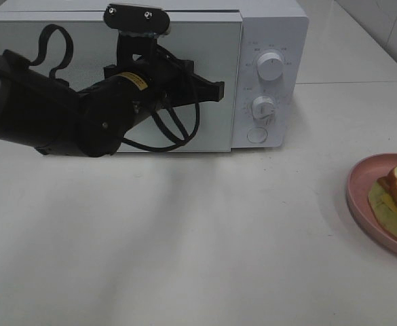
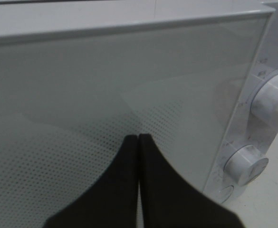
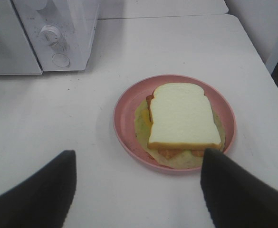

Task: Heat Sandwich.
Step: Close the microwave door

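Microwave [image 1: 150, 75] sits at the back of the desk [image 1: 184, 238], door [image 2: 105, 109] closed. Two dials [image 1: 271, 66] and a round button [image 1: 257, 134] on its right-hand panel.

Left end effector [image 2: 138, 140] is pressed together, holding nothing, its tips pointed at the door glass close to the edge nearest the panel. From the high camera the left arm hangs in front of the door, covering much of it. Whether the tips touch the glass cannot be told.

Sandwich [image 3: 184, 118] lies on the pink plate [image 3: 124, 123], far right on the desk, well apart from the microwave. Top slice sits square; filling shows past the crust underneath.

Right end effector [image 3: 139, 190] is spread wide and empty, hovering near the plate's edge, not touching it.

Stage, as judged: opening the door, sandwich not yet moved.

Risks:
- Closed tips have no purchase on a flat door. If they push the glass rather than the button or the door edge, the door stays shut, or the microwave slides back.
- Tips drifting toward the panel could turn a dial.
- If the door swings out with the left arm in front, it could strike the arm.
- The plate rim is shallow; a poor pinch could tip it and slide the stack off.
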`<state>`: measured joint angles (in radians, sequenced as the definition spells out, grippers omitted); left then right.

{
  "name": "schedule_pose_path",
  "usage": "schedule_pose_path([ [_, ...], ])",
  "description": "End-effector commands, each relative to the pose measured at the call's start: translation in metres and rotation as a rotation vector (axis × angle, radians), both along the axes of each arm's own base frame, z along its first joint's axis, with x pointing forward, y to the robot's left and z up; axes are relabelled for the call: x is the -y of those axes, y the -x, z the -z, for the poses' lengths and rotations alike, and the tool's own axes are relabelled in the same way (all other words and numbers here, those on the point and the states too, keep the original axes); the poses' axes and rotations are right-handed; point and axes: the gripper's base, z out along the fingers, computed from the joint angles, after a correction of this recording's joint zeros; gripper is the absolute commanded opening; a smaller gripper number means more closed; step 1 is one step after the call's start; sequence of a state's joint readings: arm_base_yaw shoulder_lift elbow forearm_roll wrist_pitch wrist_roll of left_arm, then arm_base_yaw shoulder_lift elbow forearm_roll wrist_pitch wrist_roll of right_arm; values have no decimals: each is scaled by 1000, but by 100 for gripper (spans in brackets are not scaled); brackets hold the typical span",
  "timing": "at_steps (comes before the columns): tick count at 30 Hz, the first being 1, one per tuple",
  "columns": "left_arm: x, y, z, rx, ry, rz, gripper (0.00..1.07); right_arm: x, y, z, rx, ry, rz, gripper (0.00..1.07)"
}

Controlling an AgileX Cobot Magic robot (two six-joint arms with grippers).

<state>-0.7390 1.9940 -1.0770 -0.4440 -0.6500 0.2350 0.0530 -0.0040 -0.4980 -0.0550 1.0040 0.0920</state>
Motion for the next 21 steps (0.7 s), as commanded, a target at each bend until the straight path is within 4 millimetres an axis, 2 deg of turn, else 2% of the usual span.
schedule_pose_path([
  [1,-7,-18,-11,39,38,-80,0,0,4,0,36,-2,7,71],
  [6,-3,-28,-11,37,47,-86,0,0,4,0,36,-2,7,71],
  [21,-2,-28,-12,30,47,-78,0,0,4,0,36,-2,7,71],
])
